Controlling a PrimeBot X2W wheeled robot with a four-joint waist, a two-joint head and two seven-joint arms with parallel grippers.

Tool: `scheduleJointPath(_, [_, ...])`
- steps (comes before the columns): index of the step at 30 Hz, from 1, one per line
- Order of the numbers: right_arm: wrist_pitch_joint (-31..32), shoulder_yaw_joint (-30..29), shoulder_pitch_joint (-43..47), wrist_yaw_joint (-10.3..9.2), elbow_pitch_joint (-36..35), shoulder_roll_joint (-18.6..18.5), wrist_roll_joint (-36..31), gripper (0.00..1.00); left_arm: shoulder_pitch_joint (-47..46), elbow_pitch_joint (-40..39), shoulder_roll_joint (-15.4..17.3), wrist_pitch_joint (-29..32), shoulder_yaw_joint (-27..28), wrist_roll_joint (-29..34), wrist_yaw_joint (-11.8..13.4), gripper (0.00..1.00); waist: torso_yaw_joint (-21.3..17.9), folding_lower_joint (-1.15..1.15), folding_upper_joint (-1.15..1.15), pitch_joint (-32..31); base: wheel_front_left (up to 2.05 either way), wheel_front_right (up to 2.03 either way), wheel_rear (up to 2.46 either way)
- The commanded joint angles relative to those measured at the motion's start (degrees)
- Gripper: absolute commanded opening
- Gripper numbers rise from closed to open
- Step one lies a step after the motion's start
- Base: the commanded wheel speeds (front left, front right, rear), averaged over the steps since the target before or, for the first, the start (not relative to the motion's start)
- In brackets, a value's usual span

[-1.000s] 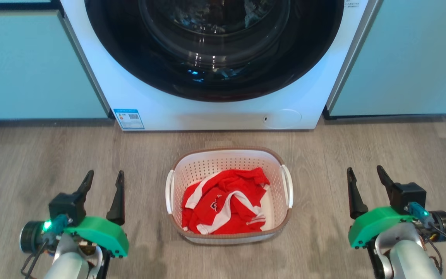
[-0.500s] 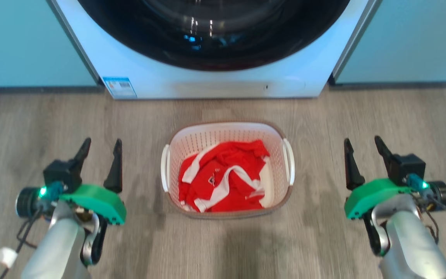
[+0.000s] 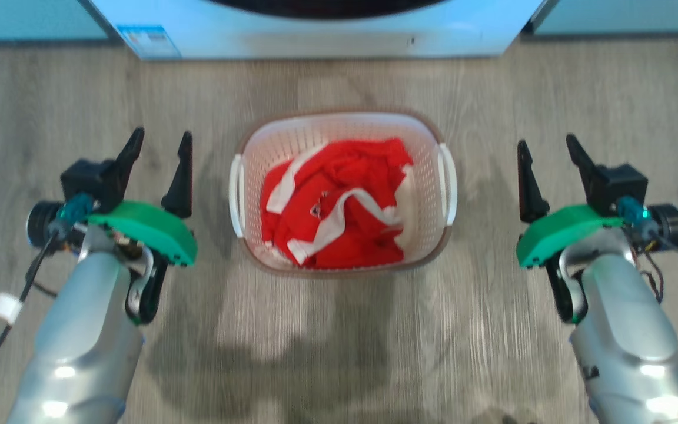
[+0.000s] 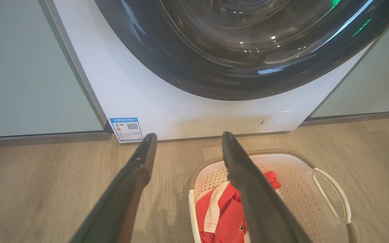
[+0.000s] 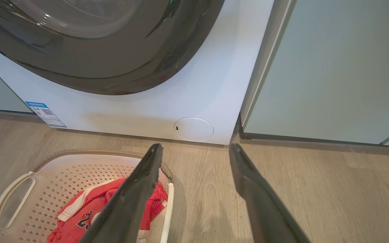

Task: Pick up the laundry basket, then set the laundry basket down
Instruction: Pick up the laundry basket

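Flanking laundry basket (image 3: pixel 427 229) | left claw (image 3: pixel 162 134) spread | right claw (image 3: pixel 545 141) spread

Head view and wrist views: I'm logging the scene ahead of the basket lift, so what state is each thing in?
Laundry basket: upright on the floor, not lifted, handles free.
Red shirt: crumpled inside the basket.
Left gripper: open, empty, beside the basket, not touching it.
Right gripper: open, empty, beside the basket, not touching it.
Washing machine: door looks shut.
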Motion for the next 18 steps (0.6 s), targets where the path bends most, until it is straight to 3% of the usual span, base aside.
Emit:
scheduleJointPath(1, [-0.70,1.60,-1.80,-0.12,-0.74,-0.25,-0.60,1.00,-3.00,0.26,1.01,-0.53,2.04,0.70,-0.52,1.00,0.34,-0.01,0.00,3.93,0.00,0.00,0.00])
scheduleJointPath(18, [-0.70,3.40,-11.15,-0.12,5.67,-0.25,0.17,1.00,-15.08,14.09,-3.20,-0.54,1.97,1.77,-4.61,1.00,0.64,-0.01,0.00,16.53,0.00,0.00,0.00])
